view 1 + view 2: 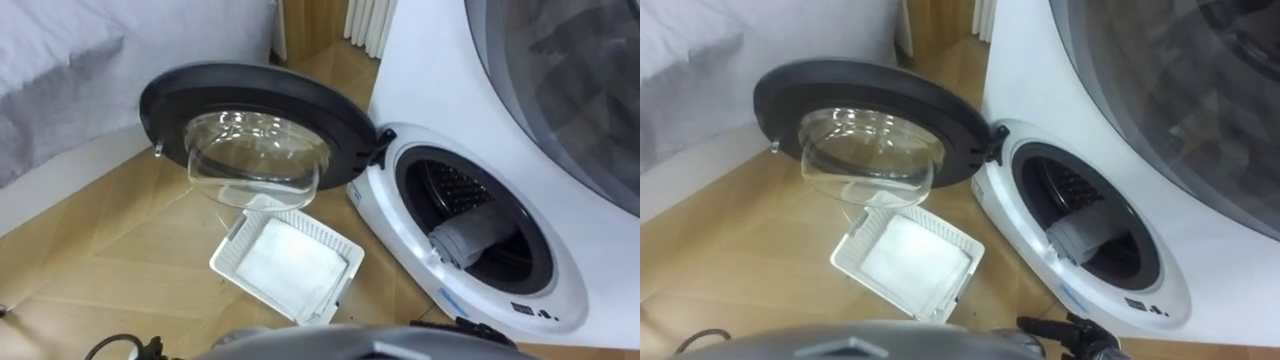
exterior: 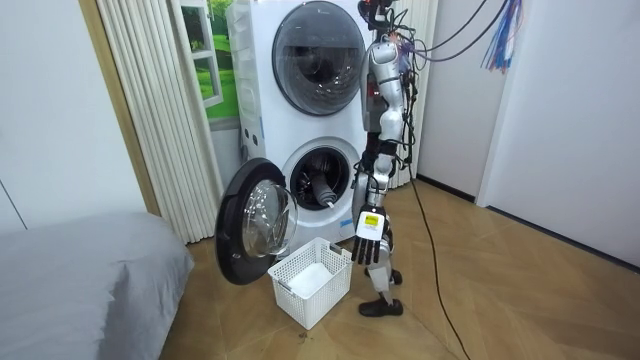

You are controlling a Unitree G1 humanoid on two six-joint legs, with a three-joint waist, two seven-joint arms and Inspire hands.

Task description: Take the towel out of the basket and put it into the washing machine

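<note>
A grey towel (image 1: 474, 238) lies bunched in the mouth of the lower washing machine's drum (image 1: 452, 190), partly over the lip. The round door (image 1: 262, 128) with its glass bowl stands swung wide open to the left. I stand close in front of the machine, at its right side. In the room view my left hand (image 2: 368, 236) hangs by my thigh beside the basket, fingers relaxed and holding nothing.
A white slatted basket (image 1: 226, 262) sits on the wooden floor below the open door, with a white cloth (image 1: 290, 268) flat inside. A second machine (image 2: 318, 45) is stacked above. A grey bed (image 2: 80, 275) and a white curtain (image 2: 150, 100) are to the left.
</note>
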